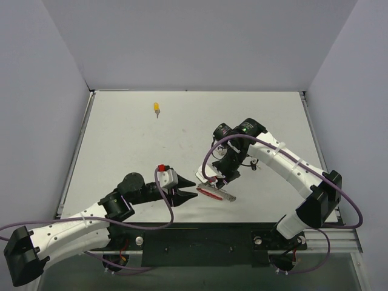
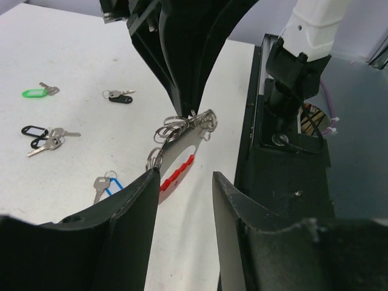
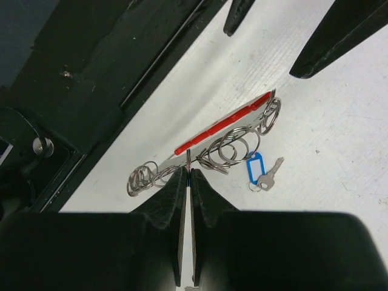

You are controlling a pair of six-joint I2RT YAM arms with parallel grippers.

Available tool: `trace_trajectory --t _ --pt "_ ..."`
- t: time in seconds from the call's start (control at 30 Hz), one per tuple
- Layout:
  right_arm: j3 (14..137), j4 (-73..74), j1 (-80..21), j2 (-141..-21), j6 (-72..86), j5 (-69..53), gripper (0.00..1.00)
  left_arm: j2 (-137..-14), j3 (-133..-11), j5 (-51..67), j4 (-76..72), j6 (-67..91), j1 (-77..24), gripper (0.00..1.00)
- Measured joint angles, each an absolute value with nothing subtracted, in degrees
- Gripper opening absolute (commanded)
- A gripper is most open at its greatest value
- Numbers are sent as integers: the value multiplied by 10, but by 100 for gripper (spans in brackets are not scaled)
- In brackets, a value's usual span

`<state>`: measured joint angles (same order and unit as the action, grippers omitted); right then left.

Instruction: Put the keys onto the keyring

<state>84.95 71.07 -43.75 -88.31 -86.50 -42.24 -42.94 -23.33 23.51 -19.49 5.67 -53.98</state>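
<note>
The keyring (image 1: 216, 193) is held near the 6 o'clock side of the table (image 1: 121, 139), its wire pinched by the closed right gripper (image 1: 212, 182). The left gripper (image 1: 188, 189) is open and empty at its 9 o'clock. Probably the left gripper is to take the keyring next.

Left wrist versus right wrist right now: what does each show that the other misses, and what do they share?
Only the left wrist: the green-tagged key and the black-tagged keys, lying loose farther off. Only the right wrist: the keyring with its red arc uncovered end to end. Both: that keyring, the blue-tagged key next to it, the right gripper shut on the thin wire, and the left gripper, open and holding nothing.
</note>
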Motion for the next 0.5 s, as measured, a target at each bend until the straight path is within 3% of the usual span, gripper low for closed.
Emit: trace_trajectory --t 0.5 --pt "849 738 -415 -883 -904 -461 0 -435 -212 91 -172 -16 -605 43"
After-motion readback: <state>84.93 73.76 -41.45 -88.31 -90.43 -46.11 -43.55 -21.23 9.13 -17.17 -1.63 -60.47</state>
